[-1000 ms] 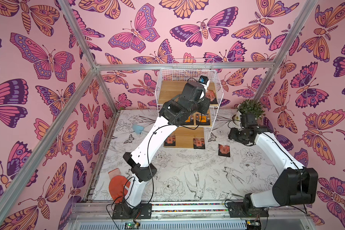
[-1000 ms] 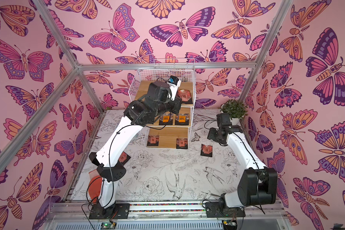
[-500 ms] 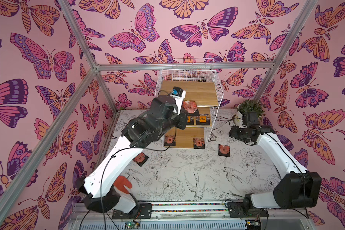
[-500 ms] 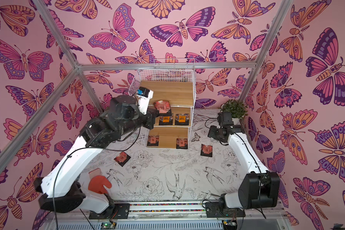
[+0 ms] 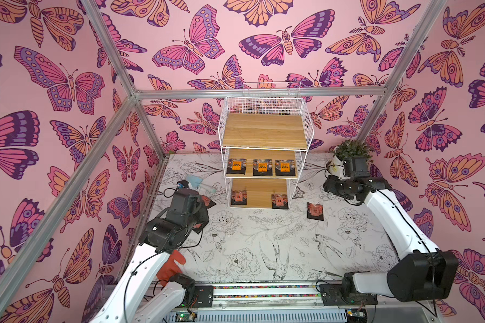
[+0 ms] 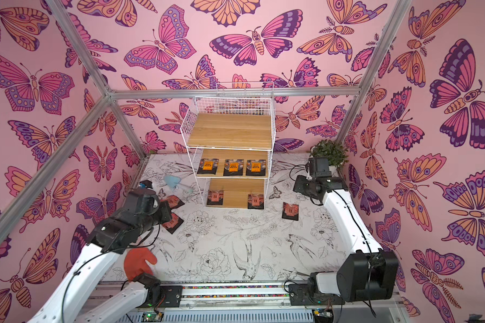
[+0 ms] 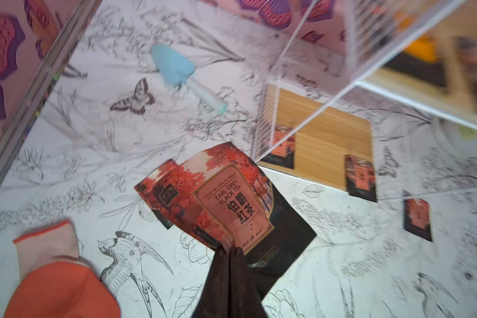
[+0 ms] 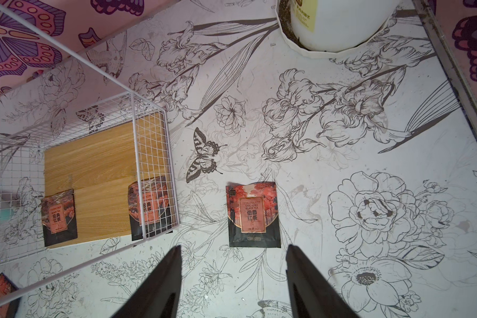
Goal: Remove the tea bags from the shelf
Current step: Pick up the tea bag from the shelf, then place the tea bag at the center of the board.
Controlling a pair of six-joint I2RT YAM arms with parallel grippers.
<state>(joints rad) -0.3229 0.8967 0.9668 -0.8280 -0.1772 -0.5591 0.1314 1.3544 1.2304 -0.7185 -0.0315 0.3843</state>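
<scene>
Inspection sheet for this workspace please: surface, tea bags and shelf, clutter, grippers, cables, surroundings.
Surface: table, flower print, flat.
Job's things: shelf top board bare; three orange-label tea bags on middle board; two reddish tea bags on bottom; two loose tea bags on table.
Clutter: blue trowel, orange glove, potted plant.
Grippers: left gripper shut on held tea bag; right gripper open above table.
Cables: black cable along each arm.
Surroundings: butterfly walls, metal frame.
</scene>
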